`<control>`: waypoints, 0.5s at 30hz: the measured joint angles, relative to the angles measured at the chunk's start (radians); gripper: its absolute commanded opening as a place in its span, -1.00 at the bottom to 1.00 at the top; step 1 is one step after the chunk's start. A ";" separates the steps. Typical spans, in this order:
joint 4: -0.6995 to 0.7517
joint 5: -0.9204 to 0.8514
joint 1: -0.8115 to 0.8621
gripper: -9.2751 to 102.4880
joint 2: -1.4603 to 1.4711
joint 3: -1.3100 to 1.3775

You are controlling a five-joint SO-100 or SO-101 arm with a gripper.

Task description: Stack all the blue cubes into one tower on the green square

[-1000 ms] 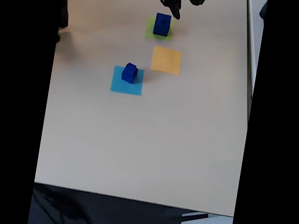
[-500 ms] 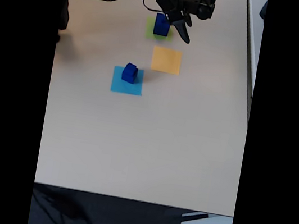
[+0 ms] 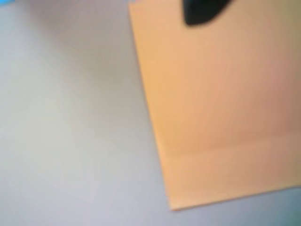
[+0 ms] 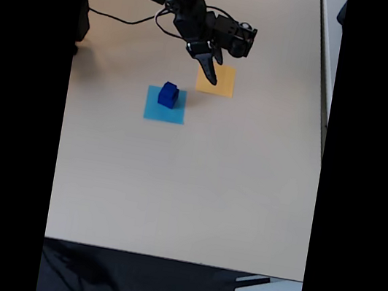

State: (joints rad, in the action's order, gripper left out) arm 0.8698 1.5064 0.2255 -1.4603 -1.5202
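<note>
Blue cube [image 4: 168,95] on light blue square [image 4: 164,112], lower-left of hand [image 4: 209,70]; grip unclear.

This is looking like an office or lab bench: a plain pale table [image 4: 187,189] is filling the fixed view, a black cable [image 4: 125,18] is trailing across its far end, and a dark floor [image 4: 157,287] is showing below the near edge (with a pale metal piece [image 4: 265,290] poking in there).

the arm [image 4: 193,12] hides the far table, and the orange square [image 3: 221,108] is blurred and cut off.
</note>
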 measured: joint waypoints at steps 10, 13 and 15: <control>-0.035 -0.005 0.063 -0.39 -0.123 -0.198; -0.038 -0.032 0.098 -0.39 -0.124 -0.212; -0.038 -0.046 0.117 -0.39 -0.124 -0.218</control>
State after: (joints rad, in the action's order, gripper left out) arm 0.8314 1.4603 0.3421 -1.5846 -1.7380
